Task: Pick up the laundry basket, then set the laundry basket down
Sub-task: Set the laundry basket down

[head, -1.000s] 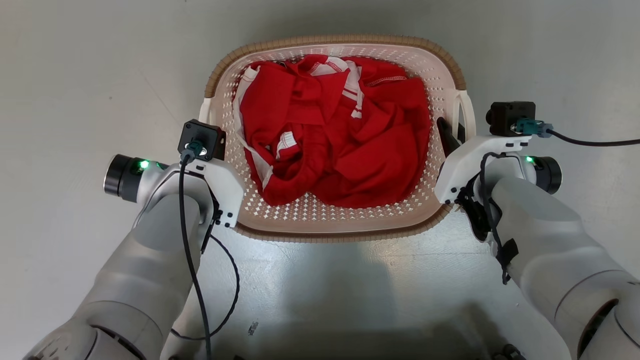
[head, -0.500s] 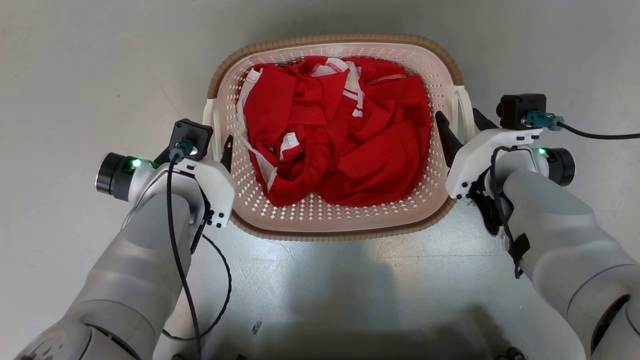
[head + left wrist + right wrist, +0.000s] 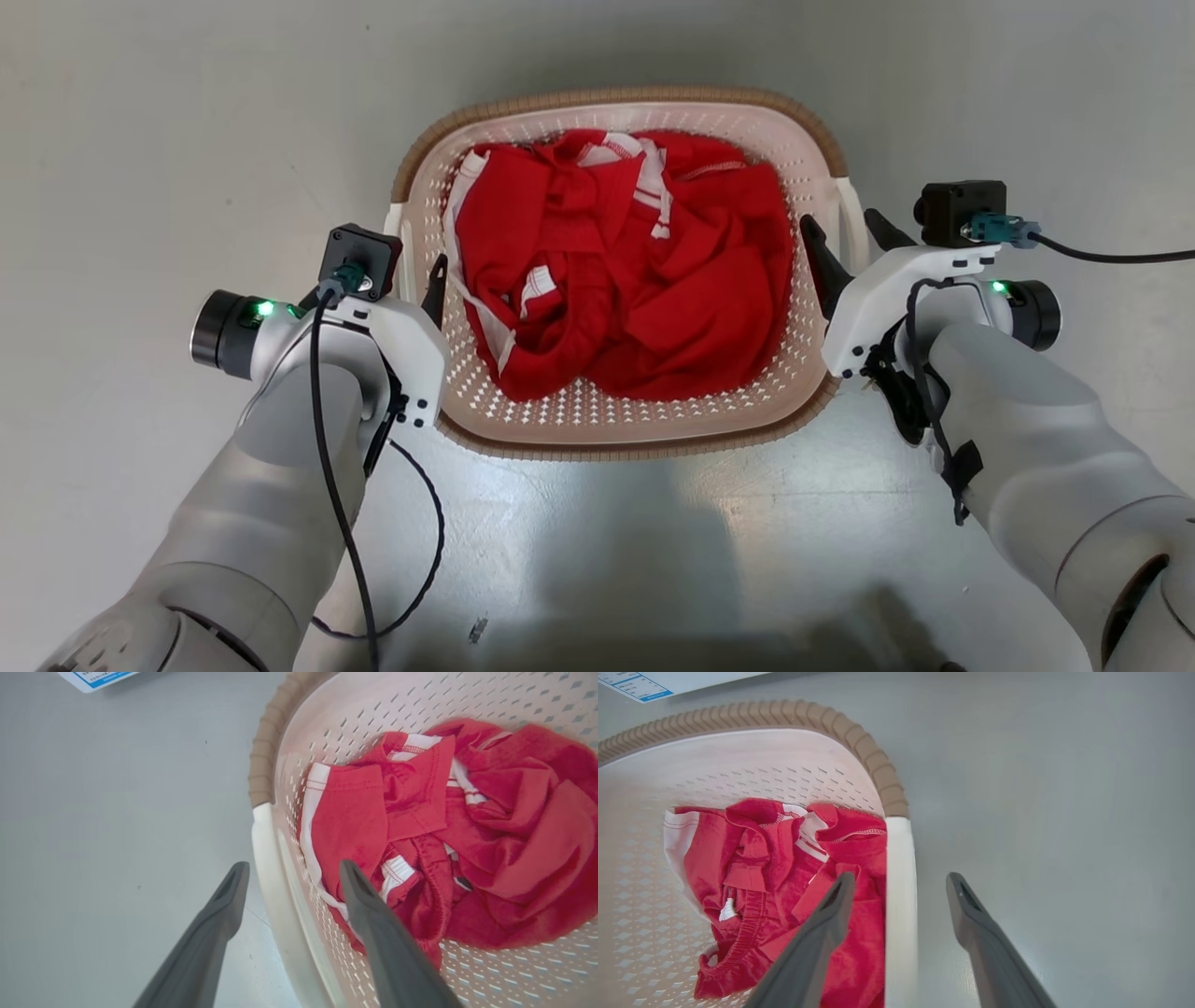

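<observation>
The laundry basket (image 3: pixel 616 96) stands on the grey floor in front of me, cream perforated plastic with a brown woven-look rim, holding crumpled red clothes (image 3: pixel 625 261) with white trim. My left gripper (image 3: pixel 411 275) is open and straddles the basket's white left handle (image 3: pixel 271 868), one finger inside the basket and one outside. My right gripper (image 3: pixel 840 224) is open too, astride the white right handle (image 3: pixel 900 849) in the same way. In the wrist views each gripper, left (image 3: pixel 294 867) and right (image 3: pixel 900 879), shows a gap on both sides of its handle.
Grey floor (image 3: pixel 168 140) surrounds the basket on all sides. A white object with a blue-bordered label stands beyond the basket's far end (image 3: pixel 98 676) (image 3: pixel 630 686). A black cable (image 3: pixel 1102 257) runs off to the right from my right wrist camera.
Both grippers went from shut on the basket's handles to open, and their fingers now stand apart around the handles. The basket rests on the floor.
</observation>
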